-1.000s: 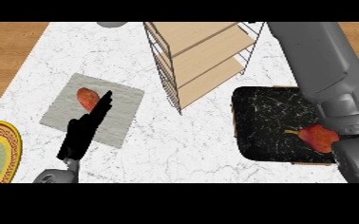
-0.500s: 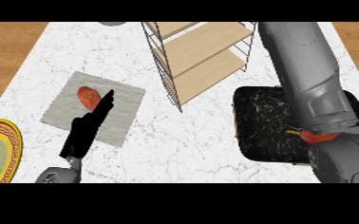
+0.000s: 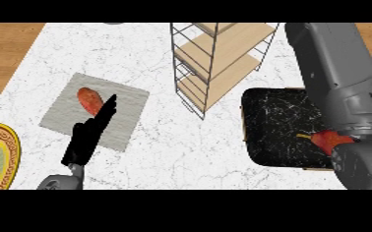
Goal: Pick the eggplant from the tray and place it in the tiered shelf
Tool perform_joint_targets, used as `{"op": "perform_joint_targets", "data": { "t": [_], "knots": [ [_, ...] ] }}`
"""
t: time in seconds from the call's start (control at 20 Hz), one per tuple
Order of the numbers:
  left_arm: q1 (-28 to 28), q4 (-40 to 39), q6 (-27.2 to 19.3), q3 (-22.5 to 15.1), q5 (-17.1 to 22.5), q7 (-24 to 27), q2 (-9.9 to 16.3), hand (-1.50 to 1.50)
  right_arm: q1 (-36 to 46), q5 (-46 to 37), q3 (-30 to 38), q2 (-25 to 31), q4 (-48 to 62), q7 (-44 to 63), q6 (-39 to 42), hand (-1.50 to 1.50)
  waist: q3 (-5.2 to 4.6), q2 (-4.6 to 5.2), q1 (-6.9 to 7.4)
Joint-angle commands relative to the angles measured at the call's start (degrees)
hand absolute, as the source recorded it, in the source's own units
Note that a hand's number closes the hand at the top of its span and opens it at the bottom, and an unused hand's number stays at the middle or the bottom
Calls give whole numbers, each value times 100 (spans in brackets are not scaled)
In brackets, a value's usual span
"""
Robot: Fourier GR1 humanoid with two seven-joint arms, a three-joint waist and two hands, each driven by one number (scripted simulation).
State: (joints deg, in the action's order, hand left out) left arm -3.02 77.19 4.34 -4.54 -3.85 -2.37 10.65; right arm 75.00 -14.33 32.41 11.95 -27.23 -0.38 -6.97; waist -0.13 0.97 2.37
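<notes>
Roughly, biggest first: white marble counter (image 3: 181, 142), then the wire tiered shelf (image 3: 218, 64) with wooden levels upright near the middle, just left of the black tray (image 3: 280, 128). Right forearm (image 3: 334, 78) comes down over the tray's right side; the right hand itself is hidden, can't tell if it's open or closed. Left hand (image 3: 91, 135) rests with straight fingers over a grey mat (image 3: 65, 110), beside a reddish item (image 3: 90, 101) on it. Eggplant (image 3: 330, 140), reddish with a yellow stem, lies at the tray's right edge, partly covered by the arm. Judging: light, stiff, smooth skin likely slippery, so grasp across the thick body, not the stem.
</notes>
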Motion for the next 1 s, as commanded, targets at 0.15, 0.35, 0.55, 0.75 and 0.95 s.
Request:
{"op": "perform_joint_targets", "data": {
  "t": [0.15, 0.35, 0.55, 0.75, 0.95],
  "knots": [
    [41, 159, -102, 22, -23, -179, -46, 0, -607, 28, 323, 1314, 134, 38, -117, -150, 18, -51, -168],
    [351, 271, 2, -111, -71, 114, -60, 0, -964, 300, 574, 2146, 465, -327, 773, -150, 23, -2, -37],
    [-1, 285, 20, 63, 11, -331, 35, 0, -1189, 389, 617, 2812, 590, -745, 1502, -150, 27, 13, -41],
    [143, 80, -93, -86, -211, 44, -102, 0, -1403, 399, 594, 3107, 919, -1212, 2014, -150, 28, 30, 11],
    [198, -15, -30, -4, -75, 204, -175, 0, -1670, 361, 509, 3366, 1070, -1585, 2502, -150, 27, 16, -11]
  ]
}}
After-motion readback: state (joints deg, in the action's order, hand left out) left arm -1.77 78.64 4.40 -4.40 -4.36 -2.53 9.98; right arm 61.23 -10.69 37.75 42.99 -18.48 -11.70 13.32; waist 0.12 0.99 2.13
